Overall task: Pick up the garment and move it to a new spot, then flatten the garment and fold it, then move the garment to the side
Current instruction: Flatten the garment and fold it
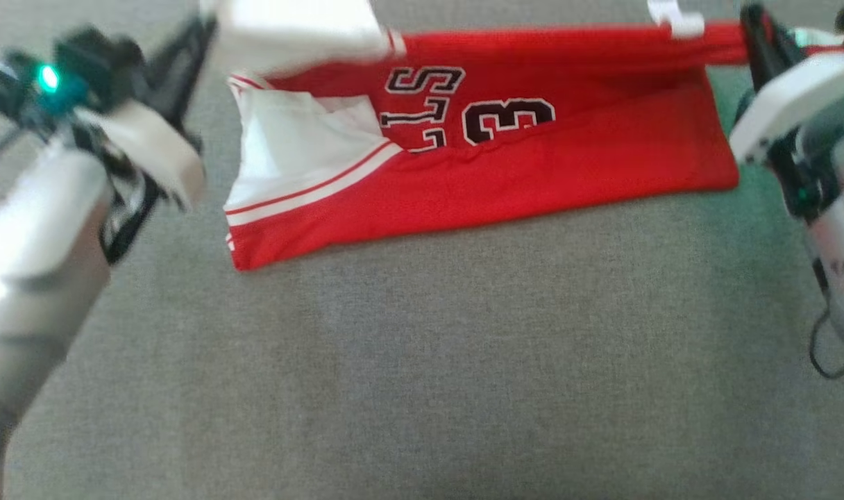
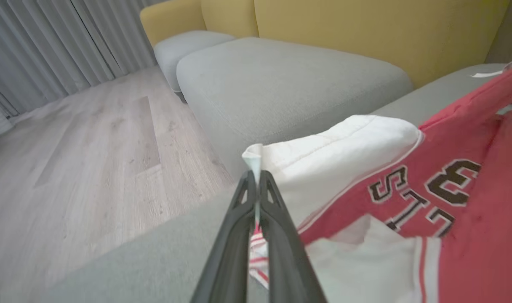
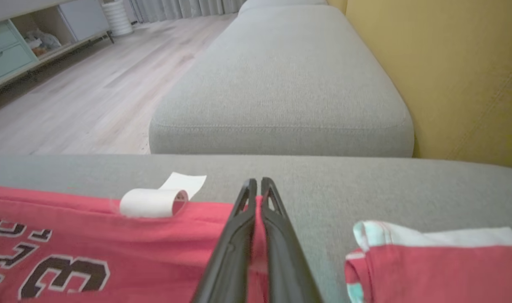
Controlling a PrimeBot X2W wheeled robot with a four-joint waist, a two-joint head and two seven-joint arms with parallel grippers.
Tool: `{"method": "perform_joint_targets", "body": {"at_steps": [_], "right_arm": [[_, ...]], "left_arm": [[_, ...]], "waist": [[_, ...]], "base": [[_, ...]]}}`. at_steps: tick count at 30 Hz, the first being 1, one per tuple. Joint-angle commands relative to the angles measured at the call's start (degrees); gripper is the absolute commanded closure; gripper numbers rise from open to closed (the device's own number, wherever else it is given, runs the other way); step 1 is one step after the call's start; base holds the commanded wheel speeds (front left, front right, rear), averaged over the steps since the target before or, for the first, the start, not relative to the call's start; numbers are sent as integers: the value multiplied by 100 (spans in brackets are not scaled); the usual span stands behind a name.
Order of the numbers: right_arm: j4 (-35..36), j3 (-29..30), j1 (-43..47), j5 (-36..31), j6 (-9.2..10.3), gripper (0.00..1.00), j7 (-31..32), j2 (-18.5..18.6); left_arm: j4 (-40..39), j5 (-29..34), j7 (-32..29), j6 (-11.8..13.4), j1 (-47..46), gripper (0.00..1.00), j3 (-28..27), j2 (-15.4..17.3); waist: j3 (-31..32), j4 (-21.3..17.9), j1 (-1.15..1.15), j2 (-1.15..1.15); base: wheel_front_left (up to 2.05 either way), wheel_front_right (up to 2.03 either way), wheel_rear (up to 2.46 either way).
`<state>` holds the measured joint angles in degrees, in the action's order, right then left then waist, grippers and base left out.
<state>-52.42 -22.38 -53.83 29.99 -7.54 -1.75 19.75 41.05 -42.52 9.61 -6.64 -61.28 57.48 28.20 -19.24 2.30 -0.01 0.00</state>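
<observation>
Grey sofa seat (image 1: 422, 389) lay nearest, and the red garment (image 1: 533, 173) was at its far part, stretched from left to right between the two arms. Its far edge was raised, while the near edge seemed to rest on the seat. The left gripper (image 2: 256, 181) was pressed together on the white trim at the left corner, and the right gripper (image 3: 258, 187) was pinching the red hem near the white label (image 3: 155, 202). On the left only a small tip of cloth stood out past the gripper, so this hold looked thin; a strong sideways pull could probably draw the trim out and drop that corner. The white panel (image 1: 290, 160) near the left end was crumpled and turned over, and it risked to be pressed into the fold if the garment was laid down so. The wooden floor (image 2: 92, 147) began beyond the seat's edge on that side, where a loose corner could slide off.
</observation>
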Motion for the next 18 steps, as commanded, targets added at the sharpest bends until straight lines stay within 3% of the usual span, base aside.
{"method": "perform_joint_targets", "body": {"at_steps": [1,7,12,18], "right_arm": [[204,-119,110,100,5,100,48,115],[370,-577,597,497,5,100,462,488],[540,-1015,785,681,5,100,848,765],[618,-1381,804,766,5,100,1219,937]], "left_arm": [[-225,-62,-104,-15,-68,100,-141,339],[-1235,-323,-950,-18,619,100,171,777],[-2016,-525,-1606,188,1020,100,324,1164],[-2475,-642,-2034,332,1252,100,466,1341]], "waist": [[116,55,1,0],[300,113,1,0],[334,107,1,0],[285,62,1,0]], "base": [[0,0,0],[0,0,0],[0,0,0],[0,0,0]]}}
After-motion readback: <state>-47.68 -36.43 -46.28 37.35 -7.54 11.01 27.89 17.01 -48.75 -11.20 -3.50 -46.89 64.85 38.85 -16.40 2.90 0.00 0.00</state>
